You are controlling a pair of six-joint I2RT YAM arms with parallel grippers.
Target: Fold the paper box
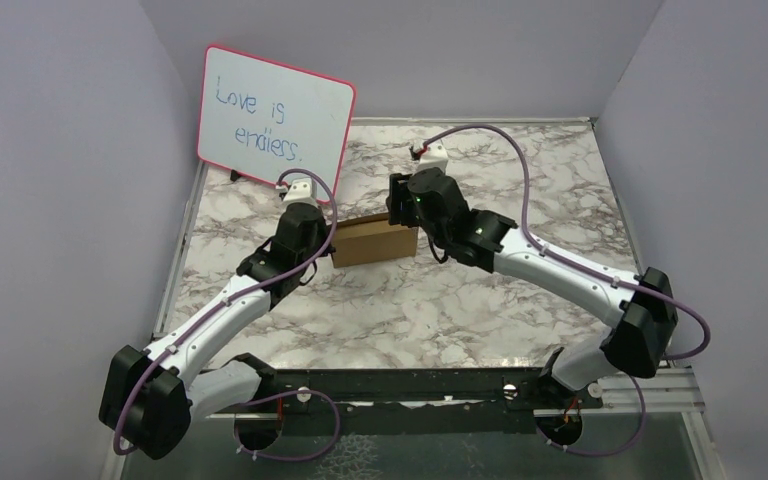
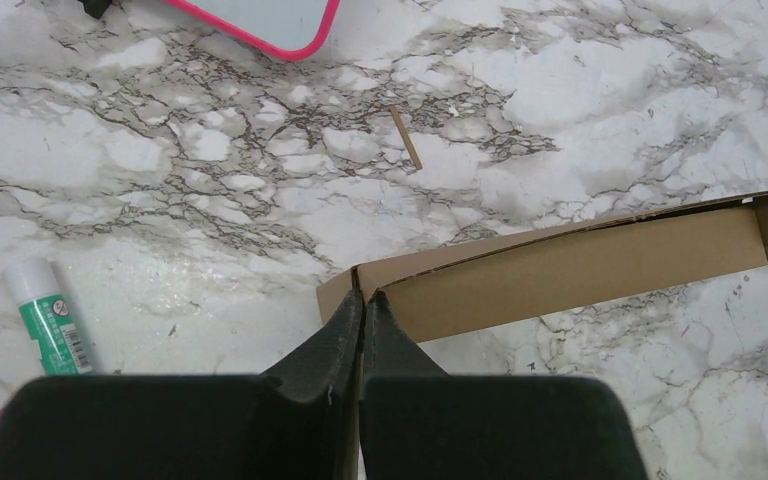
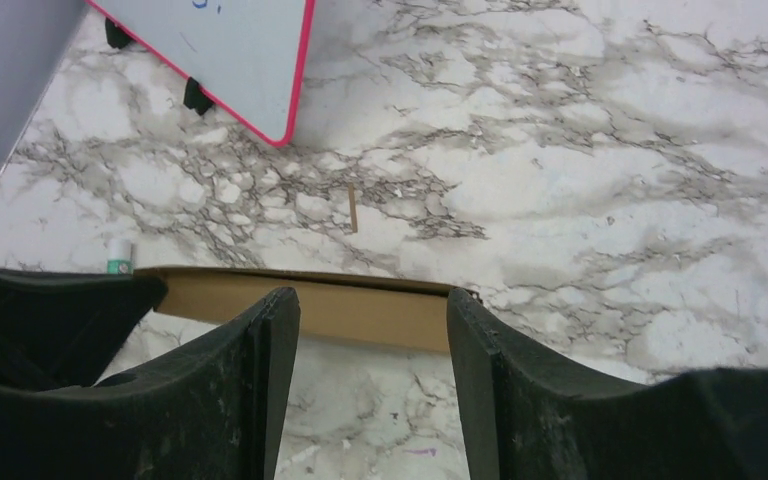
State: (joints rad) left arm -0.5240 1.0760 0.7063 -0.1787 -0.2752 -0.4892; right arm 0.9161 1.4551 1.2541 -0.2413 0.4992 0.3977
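Though agape, right end effector (image 3: pixel 372 300) empty.

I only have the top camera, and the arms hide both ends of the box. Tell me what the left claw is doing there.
Observer: The left claw is shut, with its tips right at the near corner of the box. I cannot tell if any cardboard is pinched between them.
Operator: Now report the right one.
Observer: The right claw is open. Its fingers are spread apart, the long side of the box shows between them, and nothing is gripped.
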